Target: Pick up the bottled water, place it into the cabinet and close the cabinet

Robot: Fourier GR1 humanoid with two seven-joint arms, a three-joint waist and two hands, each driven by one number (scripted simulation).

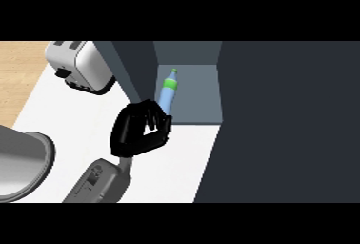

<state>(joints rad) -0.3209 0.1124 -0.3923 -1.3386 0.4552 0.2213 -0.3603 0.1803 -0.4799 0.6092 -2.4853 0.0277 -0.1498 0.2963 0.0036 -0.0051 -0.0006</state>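
Note:
The bottled water (167,95), a pale blue bottle with a green band under its cap, sits inside the open compartment of the dark cabinet (281,119), close to the compartment's left wall. My left hand (141,129) is at the compartment's front edge. Its fingers curl round the bottle's lower end and hide it. The cabinet's left wall stands just above the hand. The grey forearm (98,183) comes in from the lower edge. My right hand does not show.
A white and silver toaster (81,64) stands on the white counter (77,119) at the back left, beside the cabinet's left wall. A large grey round vessel (21,164) lies at the left edge. Wooden floor shows at the upper left.

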